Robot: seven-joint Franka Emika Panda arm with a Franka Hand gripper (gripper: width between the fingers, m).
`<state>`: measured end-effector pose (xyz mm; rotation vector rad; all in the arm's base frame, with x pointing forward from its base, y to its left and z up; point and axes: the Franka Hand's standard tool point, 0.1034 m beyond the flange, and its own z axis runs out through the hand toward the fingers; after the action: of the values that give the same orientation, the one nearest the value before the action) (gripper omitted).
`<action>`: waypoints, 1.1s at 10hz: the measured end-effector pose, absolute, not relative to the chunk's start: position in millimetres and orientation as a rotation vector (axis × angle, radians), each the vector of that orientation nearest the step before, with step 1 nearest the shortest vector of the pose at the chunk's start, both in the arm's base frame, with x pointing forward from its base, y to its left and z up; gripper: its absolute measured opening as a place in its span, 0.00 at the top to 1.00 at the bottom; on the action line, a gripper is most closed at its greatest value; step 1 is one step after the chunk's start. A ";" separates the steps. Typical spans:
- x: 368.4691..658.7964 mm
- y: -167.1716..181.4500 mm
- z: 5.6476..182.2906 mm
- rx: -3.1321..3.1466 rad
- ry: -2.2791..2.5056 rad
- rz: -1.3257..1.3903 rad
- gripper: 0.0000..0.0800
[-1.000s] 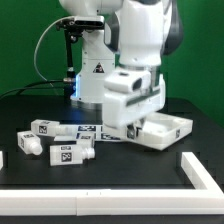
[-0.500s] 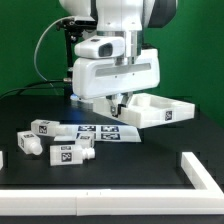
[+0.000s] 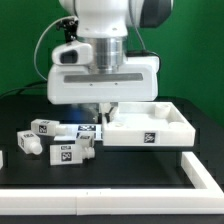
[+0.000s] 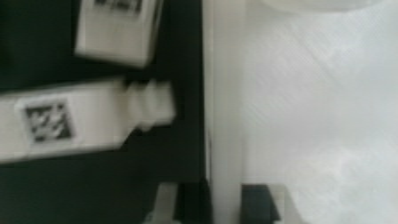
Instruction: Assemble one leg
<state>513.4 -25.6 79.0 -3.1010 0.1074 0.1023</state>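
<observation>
Four white legs with black-and-white tags lie on the black table at the exterior view's left. Two of them show in the wrist view (image 4: pixel 116 30), (image 4: pixel 71 118). My gripper (image 3: pixel 108 108) hangs just right of them and is shut on the rim of the large white square panel (image 3: pixel 150 125), which rests low over the table. In the wrist view the fingertips (image 4: pixel 263 203) straddle that rim (image 4: pixel 210 120), with my gripper (image 4: pixel 221 205) at the picture's edge. No leg is held.
The marker board (image 3: pixel 88 130) lies between the legs and the panel, partly hidden. A raised white border (image 3: pixel 195 168) runs along the table's front and right. Another white piece (image 3: pixel 2 158) shows at the far left edge. The robot base stands behind.
The arm has moved toward the exterior view's left and the panel has swung with it, turning to lie square-on and closer to the legs.
</observation>
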 end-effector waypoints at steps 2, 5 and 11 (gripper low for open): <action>518.8 -34.9 72.7 -3.093 0.255 0.105 0.93; 518.5 -34.1 69.3 -3.095 0.242 0.113 0.93; 567.8 -34.5 47.9 -3.112 0.169 0.088 0.93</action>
<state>567.8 -34.5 47.9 -3.1123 0.1690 0.0884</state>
